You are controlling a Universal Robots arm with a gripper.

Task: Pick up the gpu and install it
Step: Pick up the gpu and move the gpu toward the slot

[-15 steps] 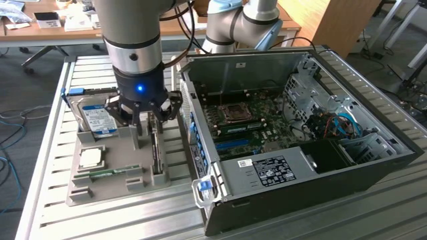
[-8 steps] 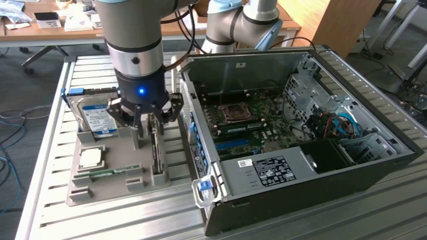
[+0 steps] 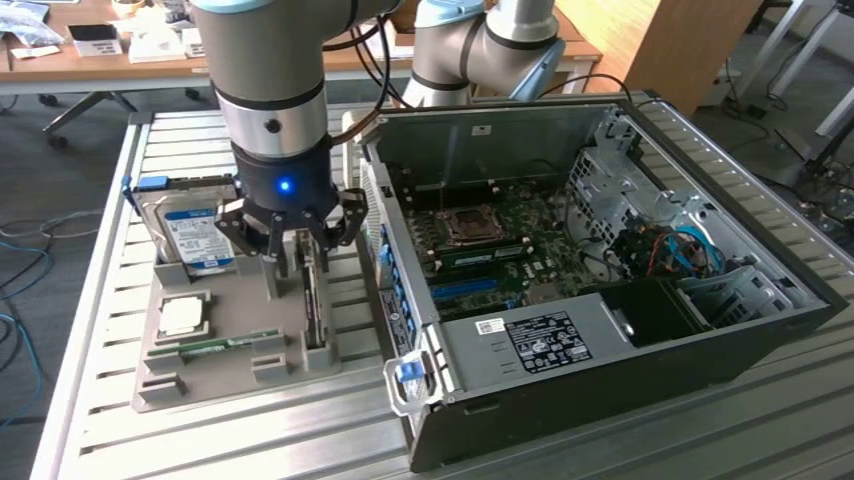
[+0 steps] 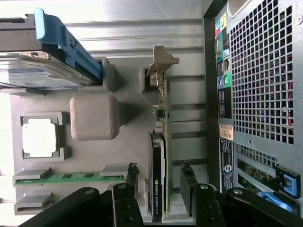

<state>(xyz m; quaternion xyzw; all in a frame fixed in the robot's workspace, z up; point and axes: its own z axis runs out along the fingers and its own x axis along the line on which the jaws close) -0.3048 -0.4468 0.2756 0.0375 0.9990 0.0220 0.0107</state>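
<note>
The graphics card (image 4: 158, 142) stands on its long edge in a slot of the grey holder tray (image 3: 234, 365), its silver bracket at the far end. I'd say it is kept upright so that a claw coming from above can take it by its two flat faces. The tray sits just beside the open computer case (image 3: 747, 330), which lies on its side with the motherboard (image 3: 507, 250) facing up, so a card can go in from above. The hard drive (image 3: 194, 235), processor chip (image 4: 40, 137) and memory stick (image 4: 71, 178) sit in their own pockets. The arm points straight down over the tray, wrist vertical. The claw (image 4: 160, 174) is spread open, one of its fingers (image 4: 131, 176) on each side of the card, with a gap showing on both sides; nothing is held.
</note>
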